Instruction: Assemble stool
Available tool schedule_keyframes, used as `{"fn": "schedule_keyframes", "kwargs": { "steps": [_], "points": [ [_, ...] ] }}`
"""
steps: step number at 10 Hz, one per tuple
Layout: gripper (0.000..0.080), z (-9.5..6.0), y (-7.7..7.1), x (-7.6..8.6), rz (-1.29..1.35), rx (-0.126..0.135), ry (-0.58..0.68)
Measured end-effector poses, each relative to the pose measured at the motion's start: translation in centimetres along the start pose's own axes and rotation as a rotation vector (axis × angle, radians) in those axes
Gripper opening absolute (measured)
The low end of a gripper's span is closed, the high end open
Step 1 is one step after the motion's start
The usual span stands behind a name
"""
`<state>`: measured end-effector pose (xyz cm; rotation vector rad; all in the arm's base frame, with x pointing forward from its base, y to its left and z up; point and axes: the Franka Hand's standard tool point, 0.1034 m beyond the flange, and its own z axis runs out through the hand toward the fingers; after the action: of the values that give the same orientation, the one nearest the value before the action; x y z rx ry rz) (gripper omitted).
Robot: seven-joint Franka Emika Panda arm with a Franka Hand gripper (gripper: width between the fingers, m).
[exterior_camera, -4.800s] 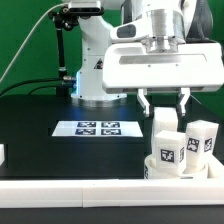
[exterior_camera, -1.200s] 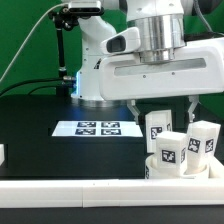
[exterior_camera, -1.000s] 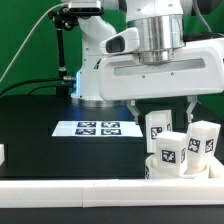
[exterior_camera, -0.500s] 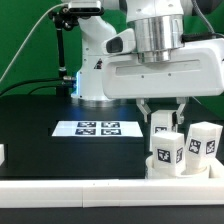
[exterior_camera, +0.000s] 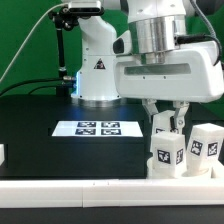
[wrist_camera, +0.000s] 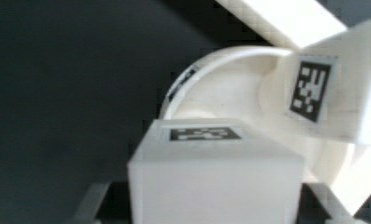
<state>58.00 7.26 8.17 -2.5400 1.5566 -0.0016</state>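
The white round seat (exterior_camera: 190, 172) lies by the front bar at the exterior view's right. Two tagged white legs (exterior_camera: 167, 152) (exterior_camera: 206, 146) stand on it. A third leg (exterior_camera: 163, 124) stands behind them, between my fingers. My gripper (exterior_camera: 166, 116) hangs straight down over it and is shut on its sides. In the wrist view this leg (wrist_camera: 208, 175) fills the space between my fingers (wrist_camera: 102, 200), my gripper (wrist_camera: 208, 208) astride it. The seat's curved rim (wrist_camera: 217, 75) and another tagged leg (wrist_camera: 315, 85) lie beyond.
The marker board (exterior_camera: 98, 128) lies flat on the black table to the exterior view's left of the stool. A long white border bar (exterior_camera: 80, 186) runs along the front edge. A small white piece (exterior_camera: 2, 153) shows at the left edge. The robot base (exterior_camera: 95, 70) stands behind.
My fingers were already closed on the rear leg and have moved down a little. The gripper, the leg and the seat with its two legs have hardly shifted sideways.
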Motion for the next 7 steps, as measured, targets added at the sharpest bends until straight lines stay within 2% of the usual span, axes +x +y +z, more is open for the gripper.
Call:
{"fn": "schedule_keyframes", "kwargs": {
  "steps": [3, 7],
  "points": [
    [0.0337, 0.04, -0.06, 0.01, 0.302, 0.033, -0.009],
    [0.0337, 0.07, -0.17, -0.4, 0.491, 0.043, -0.023]
  ]
}}
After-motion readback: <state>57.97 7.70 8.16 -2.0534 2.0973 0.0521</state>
